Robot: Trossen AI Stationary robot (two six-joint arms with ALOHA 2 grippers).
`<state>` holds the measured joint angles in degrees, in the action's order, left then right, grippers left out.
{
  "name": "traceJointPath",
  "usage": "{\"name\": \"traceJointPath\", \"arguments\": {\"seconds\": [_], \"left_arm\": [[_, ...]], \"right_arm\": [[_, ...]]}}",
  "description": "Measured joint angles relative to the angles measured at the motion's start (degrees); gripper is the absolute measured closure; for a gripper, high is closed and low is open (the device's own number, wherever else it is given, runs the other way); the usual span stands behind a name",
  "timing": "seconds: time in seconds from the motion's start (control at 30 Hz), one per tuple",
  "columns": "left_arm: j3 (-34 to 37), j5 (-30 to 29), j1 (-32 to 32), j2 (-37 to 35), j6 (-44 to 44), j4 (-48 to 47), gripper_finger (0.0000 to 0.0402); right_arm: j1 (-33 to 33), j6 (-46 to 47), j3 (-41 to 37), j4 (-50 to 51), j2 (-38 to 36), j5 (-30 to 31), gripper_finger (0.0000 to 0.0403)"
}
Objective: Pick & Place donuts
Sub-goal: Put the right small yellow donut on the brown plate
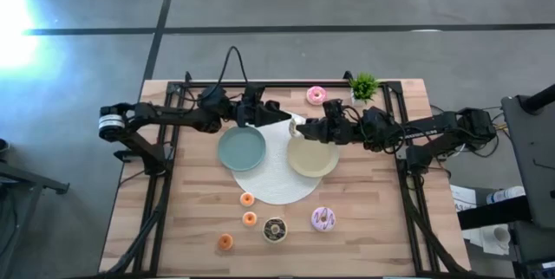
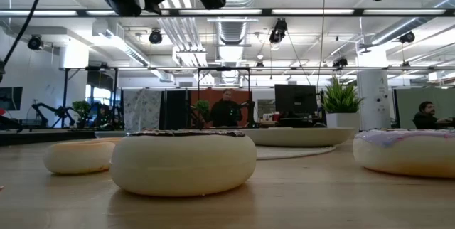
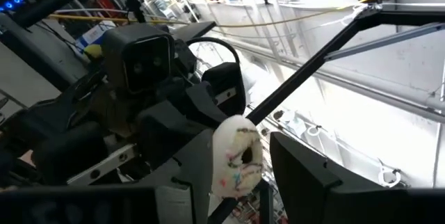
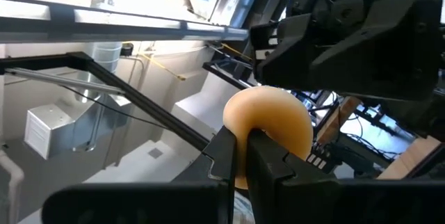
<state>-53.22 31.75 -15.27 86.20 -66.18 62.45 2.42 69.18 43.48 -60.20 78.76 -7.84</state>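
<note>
Both arms reach inward over the far half of the table (image 1: 364,236), their grippers nearly meeting above the white round mat (image 1: 276,175).

Left gripper (image 1: 270,116): raised above the far edge of the mat, just beyond the blue-grey plate (image 1: 241,150). Its wrist view shows the fingers (image 3: 306,175) apart, with a pale sprinkled donut (image 3: 236,156) held on edge against the inner finger.

Right gripper (image 1: 303,128): raised above the far edge of the mat, just beyond the yellow-green plate (image 1: 312,158). Its wrist view shows the fingers (image 4: 268,161) clamped on the rim of a tan donut (image 4: 271,130).

Remaining donuts, placed from the mat:
- Pink-iced donut (image 1: 316,95): beyond the mat, at the far edge of the table, beside the small potted plant (image 1: 364,86).
- Lilac sprinkled donut (image 1: 323,219): on bare wood, on the near side of the mat, toward the right arm.
- Chocolate donut (image 1: 275,230): near side of the mat, beside the lilac one.
- Three small orange donuts: one (image 1: 246,199) touching the mat's near edge, one (image 1: 250,219) just nearer, one (image 1: 225,242) nearest the front edge.

Both plates rest on the mat and lie bare.

In the low view, people (image 2: 227,109) are visible in the room behind the table.
</note>
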Motion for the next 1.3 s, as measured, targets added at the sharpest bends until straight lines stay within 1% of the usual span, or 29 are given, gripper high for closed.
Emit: {"name": "traceJointPath", "arguments": {"seconds": [0.3,0.7,1.0,1.17,1.3], "left_arm": [[-0.25,0.26,0.45,2.04,-0.41,-0.1,0.0284],[-0.65,0.17,2.45,1.87,1.47,0.11,0.0284],[-3.6,-0.06,3.37,3.71,2.06,-0.2,0.0284],[-3.82,0.33,3.39,4.14,3.59,-3.53,0.0284],[-3.79,0.22,3.41,4.14,4.73,-4.36,0.0284]], "right_arm": [[0.0,-0.21,0.0,-0.02,-0.24,-0.22,0.039],[0.09,-0.4,-0.33,-0.03,-0.24,-0.23,0.039],[0.22,-0.36,-0.37,-0.24,-0.28,-0.39,0.039],[0.24,-0.19,-0.55,0.09,-0.28,-0.37,0.039],[0.24,-0.19,-0.52,0.0,-0.28,-0.29,0.039]]}}
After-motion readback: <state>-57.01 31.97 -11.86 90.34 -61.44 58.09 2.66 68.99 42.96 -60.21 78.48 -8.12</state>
